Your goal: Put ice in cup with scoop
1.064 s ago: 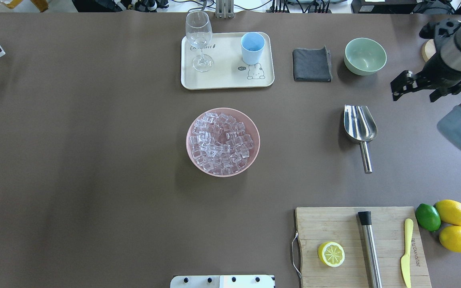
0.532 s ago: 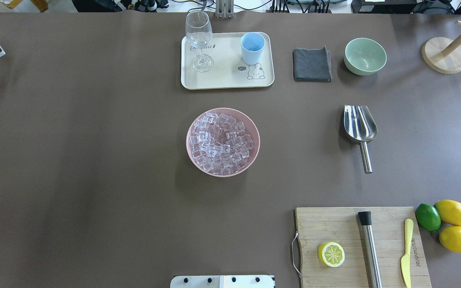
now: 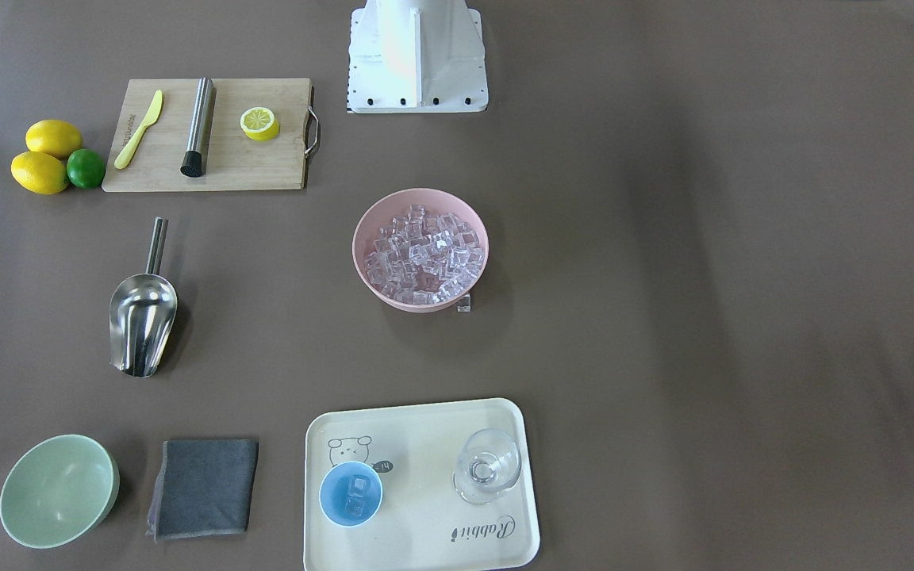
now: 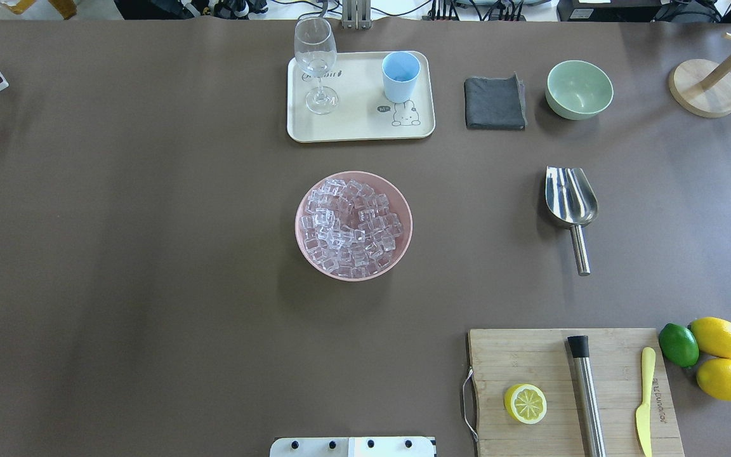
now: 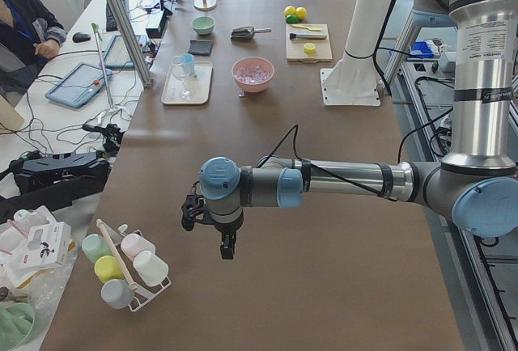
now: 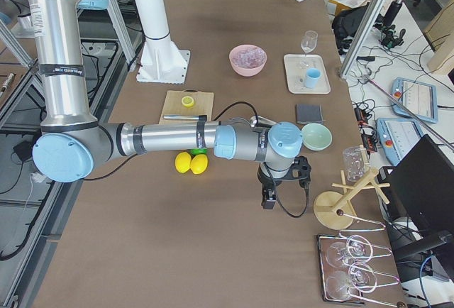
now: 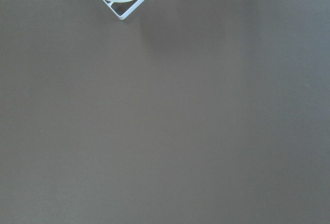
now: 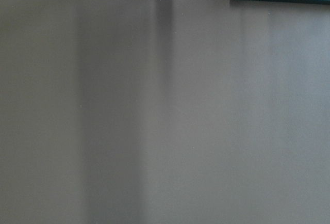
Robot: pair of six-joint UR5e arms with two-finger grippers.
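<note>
- On your cutting board [image 4: 499,362]: lemon half [image 4: 525,403], steel cylinder [image 4: 589,406], yellow knife [image 4: 643,406].
- Just beside the board: lime [image 4: 678,344], two lemons [image 4: 719,337].
- Well apart from it: green bowl [image 4: 579,89], grey cloth [image 4: 494,103].

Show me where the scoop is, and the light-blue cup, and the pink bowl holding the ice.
scoop [image 4: 570,198], overhead exterior view, on the inside of its steel trough.
light-blue cup [image 4: 400,87], overhead exterior view, on its outer wall.
pink bowl [image 4: 407,225], overhead exterior view, on the right side of its rim.
</note>
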